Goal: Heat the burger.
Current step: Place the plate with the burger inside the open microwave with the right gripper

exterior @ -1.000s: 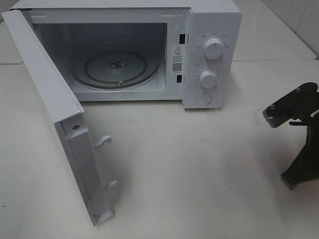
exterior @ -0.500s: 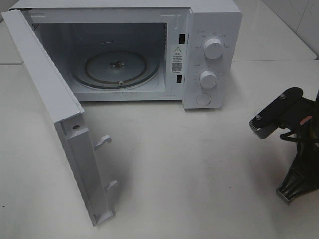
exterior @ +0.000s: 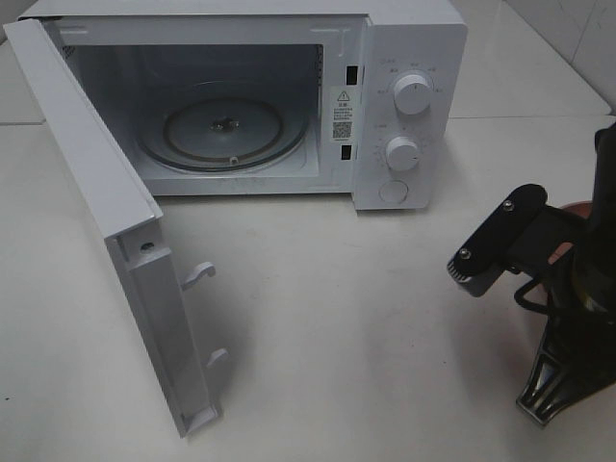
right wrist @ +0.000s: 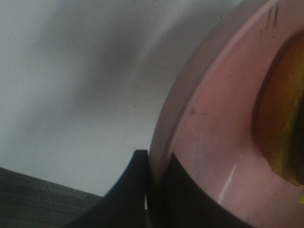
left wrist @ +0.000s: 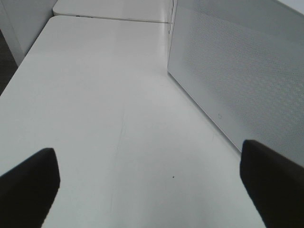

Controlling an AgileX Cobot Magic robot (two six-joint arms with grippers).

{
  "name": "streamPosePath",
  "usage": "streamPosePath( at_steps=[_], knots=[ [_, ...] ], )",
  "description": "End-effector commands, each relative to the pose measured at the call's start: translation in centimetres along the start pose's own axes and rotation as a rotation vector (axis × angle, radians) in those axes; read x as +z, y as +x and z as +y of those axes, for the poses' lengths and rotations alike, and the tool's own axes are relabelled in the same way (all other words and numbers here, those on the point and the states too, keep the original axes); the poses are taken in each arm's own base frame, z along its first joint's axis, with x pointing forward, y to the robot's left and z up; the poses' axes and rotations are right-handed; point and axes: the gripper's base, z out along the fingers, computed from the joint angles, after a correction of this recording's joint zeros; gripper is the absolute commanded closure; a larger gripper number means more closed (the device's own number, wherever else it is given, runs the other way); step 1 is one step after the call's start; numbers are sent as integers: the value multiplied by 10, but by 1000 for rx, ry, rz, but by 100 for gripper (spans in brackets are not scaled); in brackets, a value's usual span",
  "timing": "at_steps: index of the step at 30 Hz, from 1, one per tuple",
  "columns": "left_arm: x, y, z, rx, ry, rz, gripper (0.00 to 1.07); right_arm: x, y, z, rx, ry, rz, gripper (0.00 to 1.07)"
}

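Note:
In the right wrist view my right gripper is shut on the rim of a shallow pink plate. The burger shows only as a yellow-brown bun edge on the plate. In the high view my right arm stands at the right edge of the table, with bits of the pink plate behind it; the burger is hidden there. The white microwave stands open, its glass turntable bare. My left gripper is open and empty over the table beside the microwave door.
The microwave door is swung out wide to the left, its latch hooks pointing right. The control panel with two knobs is on the microwave's right side. White table lies between the arm and the oven.
My right arm has moved left, farther into the high view, and the pink plate now shows behind it. The microwave and door have not moved.

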Motion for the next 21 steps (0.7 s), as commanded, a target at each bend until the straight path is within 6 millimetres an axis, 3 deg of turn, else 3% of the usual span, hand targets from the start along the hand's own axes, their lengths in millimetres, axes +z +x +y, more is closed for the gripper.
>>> streamPosePath(
  at_steps=[1,21],
  knots=[
    [-2,2,0,-5,6,-28,9,-7,2,3,-48,66,-26,107],
    [-2,2,0,-5,6,-28,9,-28,9,36,-258,105,-106,107]
  ],
)
